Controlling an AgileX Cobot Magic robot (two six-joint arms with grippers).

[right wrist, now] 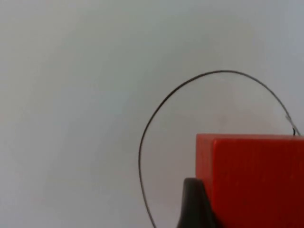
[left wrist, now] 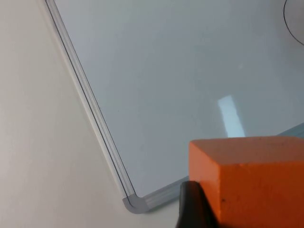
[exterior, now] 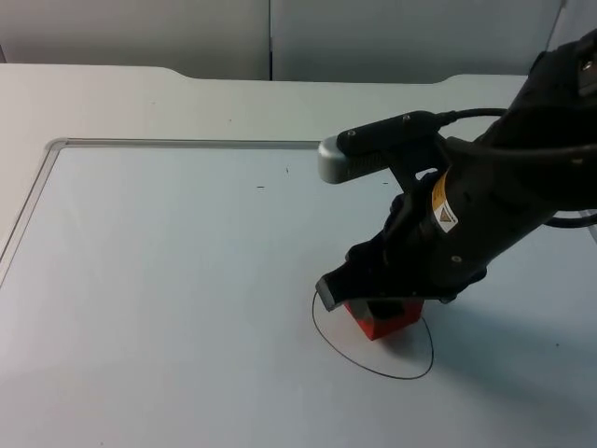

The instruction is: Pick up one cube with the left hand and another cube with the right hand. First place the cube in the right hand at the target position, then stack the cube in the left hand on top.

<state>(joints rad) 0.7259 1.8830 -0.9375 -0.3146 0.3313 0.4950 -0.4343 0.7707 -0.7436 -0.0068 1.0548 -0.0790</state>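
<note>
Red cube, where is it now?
The red cube sits inside the drawn circle on the table's right side in the top view, in the right pincer.

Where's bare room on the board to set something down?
Bare: the whiteboard from its left frame across to the drawn circle. Crowded: the circle, where the right pincer holds the red cube. The left pincer holds the orange cube above the board's corner.

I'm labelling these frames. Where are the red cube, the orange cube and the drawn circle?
red cube [exterior: 384, 322], top view, front face.
orange cube [left wrist: 256, 185], left wrist view, side face.
drawn circle [right wrist: 161, 102], right wrist view, its line.
</note>
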